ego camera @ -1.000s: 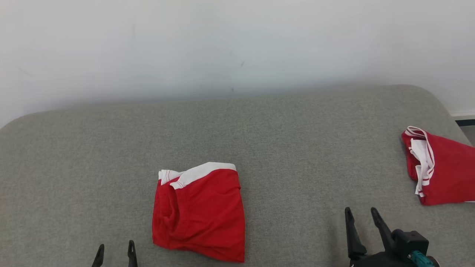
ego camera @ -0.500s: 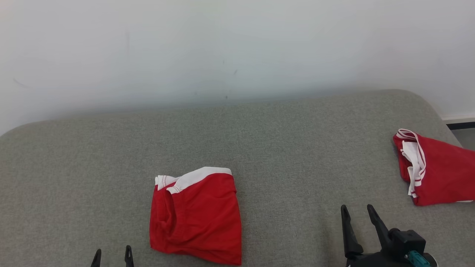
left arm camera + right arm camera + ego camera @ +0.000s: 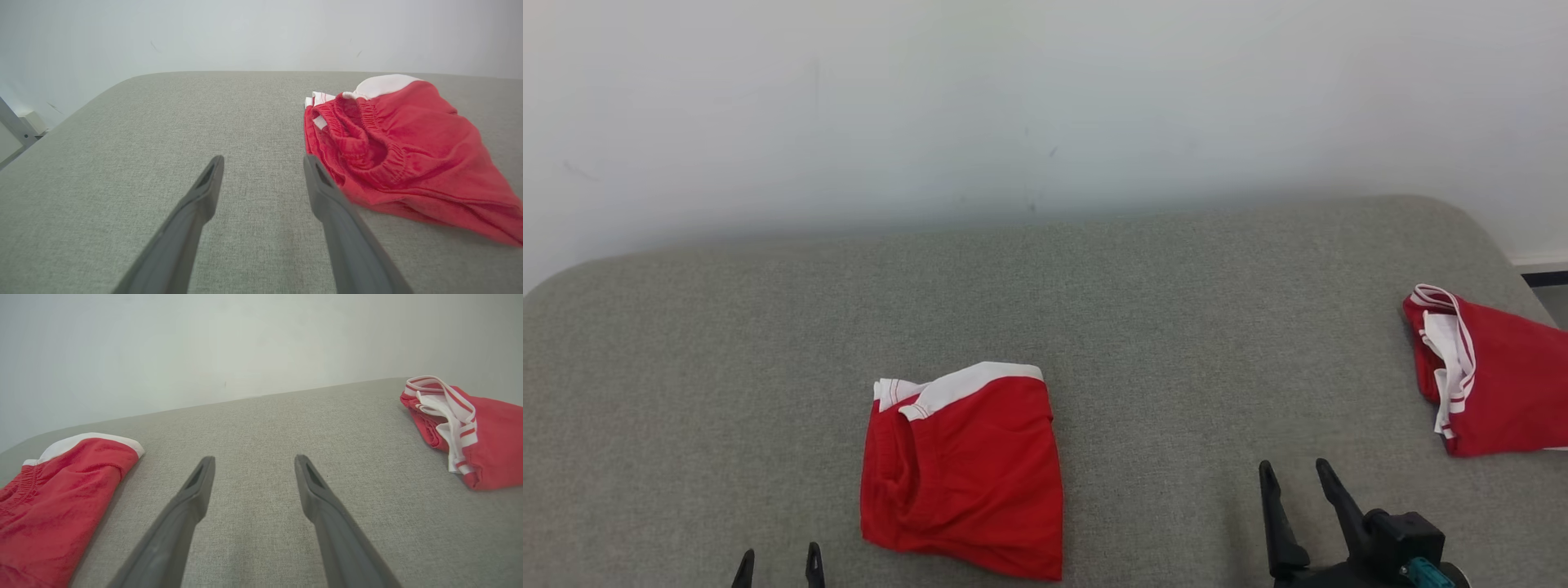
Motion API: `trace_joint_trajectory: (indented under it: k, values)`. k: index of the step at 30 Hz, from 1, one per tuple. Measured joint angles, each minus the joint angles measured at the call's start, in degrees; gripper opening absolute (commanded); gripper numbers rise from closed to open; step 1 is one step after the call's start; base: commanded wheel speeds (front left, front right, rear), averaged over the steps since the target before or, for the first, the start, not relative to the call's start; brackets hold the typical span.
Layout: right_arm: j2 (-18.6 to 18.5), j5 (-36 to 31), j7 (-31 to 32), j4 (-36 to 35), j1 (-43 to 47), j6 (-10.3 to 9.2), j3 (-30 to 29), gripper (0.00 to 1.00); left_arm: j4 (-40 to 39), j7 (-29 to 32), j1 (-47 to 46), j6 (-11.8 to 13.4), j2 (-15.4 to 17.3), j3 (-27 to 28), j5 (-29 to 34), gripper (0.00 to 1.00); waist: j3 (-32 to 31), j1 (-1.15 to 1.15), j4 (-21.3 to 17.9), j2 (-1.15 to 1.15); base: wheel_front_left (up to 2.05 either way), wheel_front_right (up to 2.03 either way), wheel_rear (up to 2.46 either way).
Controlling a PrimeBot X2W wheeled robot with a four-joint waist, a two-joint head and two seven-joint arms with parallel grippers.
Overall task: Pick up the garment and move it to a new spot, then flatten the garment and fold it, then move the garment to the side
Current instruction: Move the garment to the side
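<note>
Left gripper (image 3: 779,554): its two dark fingers stand apart with nothing between them, just above the grey padded surface (image 3: 1143,327).
Right gripper (image 3: 1293,465): fingers also spread wide and empty, pointing away from the robot over bare grey fabric.
Garment (image 3: 968,474): red shorts with a white band, lying folded into a rough rectangle on the surface. They sit just to the right of the left gripper and a little ahead of its fingertips, not touching them. From the right gripper they lie well off to its left.
Garment detail: in the left wrist view the gathered elastic edge faces the left gripper's right finger, close beside it, and the white band lies at the far end.
Second red garment (image 3: 1499,376): red with white striped trim, bunched near the surface's right edge, ahead of the right gripper and to its right, well apart from it.
Wall (image 3: 1013,98): plain and pale, beyond both grippers at the far edge of the surface.
</note>
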Motion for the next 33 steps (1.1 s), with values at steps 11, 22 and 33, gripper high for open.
trace_joint_trajectory:
  k: [11, 22, 33]
  values:
    - [0.03, 5.47, 0.0, 6.99, -3.74, 0.0, 9.44, 1.0, 0.74, 0.0, -0.43, -0.49, 0.0, -3.45, -0.42, 1.0, 1.35, 0.0, 4.01, 0.0, 0.0, 0.0, 0.0]
    - [0.07, 11.49, 0.03, 18.57, -14.24, 0.0, 17.83, 1.0, 1.07, 0.0, -1.43, -0.77, 0.01, -4.61, 0.0, 1.0, 3.34, 0.0, 11.14, 0.0, 0.0, 0.0, 0.0]
    - [0.03, 17.88, 2.45, 29.62, -20.25, 0.01, 24.04, 1.0, 0.94, 0.0, -2.04, -0.42, 0.01, -4.52, -0.7, 1.0, 6.16, 0.0, 15.75, 0.0, 0.0, 0.0, 0.0]
